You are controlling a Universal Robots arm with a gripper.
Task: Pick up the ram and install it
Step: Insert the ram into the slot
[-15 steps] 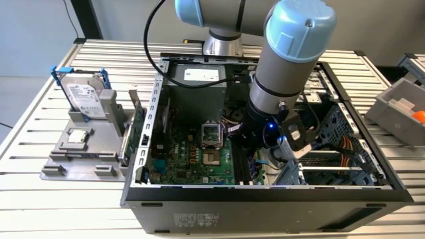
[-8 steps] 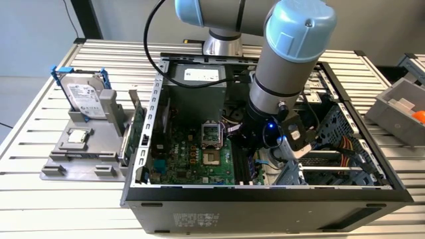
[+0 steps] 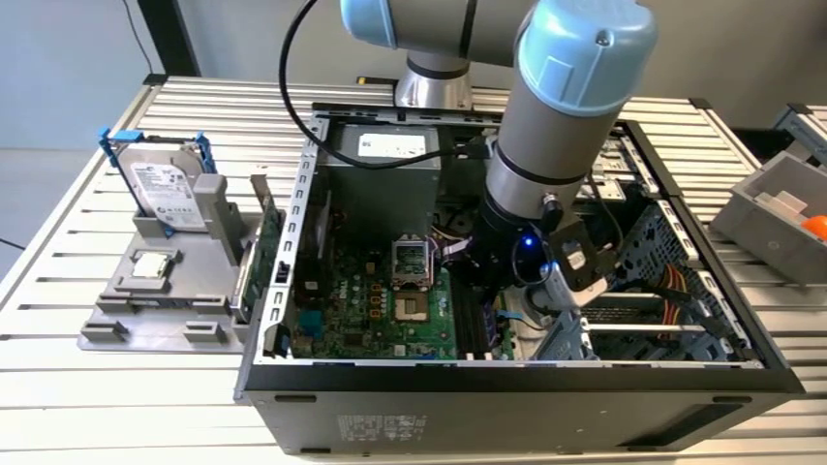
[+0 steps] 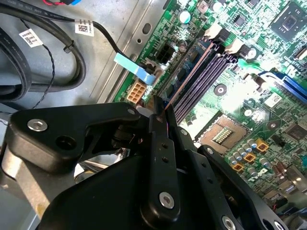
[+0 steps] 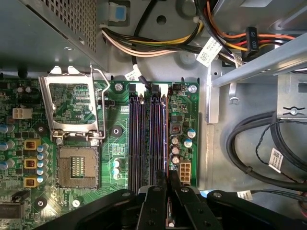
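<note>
My gripper (image 3: pixel 502 298) reaches down into the open computer case (image 3: pixel 310 194), over the motherboard's memory slots (image 5: pixel 141 139). In both wrist views its black fingers are closed together on a thin strip seen edge-on, the ram (image 4: pixel 188 75). The ram (image 5: pixel 165 139) runs in line with the outermost slot, next to a row of small capacitors (image 5: pixel 175 149). I cannot tell whether it sits in the slot or just above it. The gripper (image 4: pixel 159 109) holds the ram near its middle. In the first wrist view the gripper (image 5: pixel 168 181) is over the slots' near end.
A grey fixture (image 3: pixel 155 320) at the exterior view's left holds a silver hard drive (image 3: pixel 168 189) and a small square chip (image 3: pixel 153 263). A thin green board (image 3: pixel 267 247) stands on edge beside the case wall. The open processor socket (image 5: pixel 76 165) and cable bundles (image 5: pixel 268 139) flank the slots.
</note>
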